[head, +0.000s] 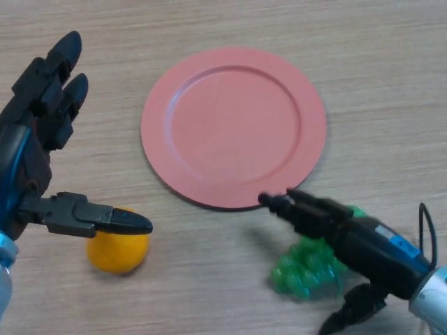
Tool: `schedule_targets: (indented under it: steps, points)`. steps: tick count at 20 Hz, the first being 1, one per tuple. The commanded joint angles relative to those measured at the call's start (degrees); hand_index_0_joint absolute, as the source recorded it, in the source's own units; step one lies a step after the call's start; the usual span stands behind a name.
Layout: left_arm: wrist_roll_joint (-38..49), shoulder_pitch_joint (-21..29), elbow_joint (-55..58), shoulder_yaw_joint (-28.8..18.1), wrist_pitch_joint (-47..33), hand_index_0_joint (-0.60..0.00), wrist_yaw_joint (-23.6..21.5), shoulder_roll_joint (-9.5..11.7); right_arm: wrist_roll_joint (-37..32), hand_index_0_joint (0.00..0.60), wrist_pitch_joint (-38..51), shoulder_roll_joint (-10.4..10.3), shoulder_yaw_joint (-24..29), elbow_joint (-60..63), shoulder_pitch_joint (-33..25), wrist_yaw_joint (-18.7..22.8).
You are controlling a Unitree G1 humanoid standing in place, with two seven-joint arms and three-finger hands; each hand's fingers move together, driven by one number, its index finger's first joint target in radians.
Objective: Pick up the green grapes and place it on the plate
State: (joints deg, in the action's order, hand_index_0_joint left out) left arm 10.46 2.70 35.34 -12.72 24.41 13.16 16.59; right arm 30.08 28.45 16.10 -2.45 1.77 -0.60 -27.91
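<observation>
Right now the pink plate (234, 125) sits flat on the wooden table (377, 56), toward its far side and roughly midway across, and nothing lies in it; its wide rim and shallow well show bare from edge to edge. Just off the plate's near rim, toward the table's near right corner, rest the green grapes (307, 269), a small knobbly cluster of glossy, translucent green berries packed tight together, lying on the wood and not touching the plate. Over them reaches the right hand (349, 241), coming in from the near right: its fingers stretch out straight above the bunch, their tips just at the plate's near rim, while the thumb hangs down on the near side of the cluster, so the hand is spread around the grapes without closing on them. On the left side of the table the left hand (42, 139) is held with fingers straight and pointing toward the far edge, its thumb stuck out sideways. Under that thumb's tip, partly hidden by it, sits an orange (117, 251) on the table, well apart from the grapes.
</observation>
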Motion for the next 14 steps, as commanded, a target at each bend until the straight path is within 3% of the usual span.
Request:
schedule_targets:
  steps: [1,2,3,4,5,9,14]
  points:
    - [2.26,1.16,3.35,-3.97,-5.35,0.0,-1.88,2.0,-3.15,0.2,5.83,1.31,1.92,-2.05,-1.21,2.49]
    - [2.17,1.06,3.27,-3.97,-5.47,0.0,-1.87,1.96,-2.58,0.3,6.3,1.3,1.73,-1.19,-1.49,2.78]
    - [2.1,0.78,3.2,-4.09,-5.61,0.0,-1.77,1.9,0.1,0.45,8.51,1.46,1.09,1.88,-2.6,3.81]
    - [1.91,0.59,3.09,-4.16,-5.93,0.0,-1.64,1.86,6.92,0.548,14.57,2.26,0.57,7.04,-4.87,7.57]
    - [1.76,0.72,2.65,-4.3,-6.56,0.0,-1.54,1.9,19.22,0.6,22.44,3.81,1.2,13.15,-8.19,16.3]
    - [1.3,0.3,2.29,-4.3,-7.82,0.0,-1.62,1.8,17.46,0.6,19.57,3.52,1.17,12.74,-8.25,19.19]
    - [1.07,-0.45,2.36,-4.63,-8.3,0.0,-1.29,1.57,9.67,0.6,13.64,2.55,2.32,7.04,-8.15,16.91]
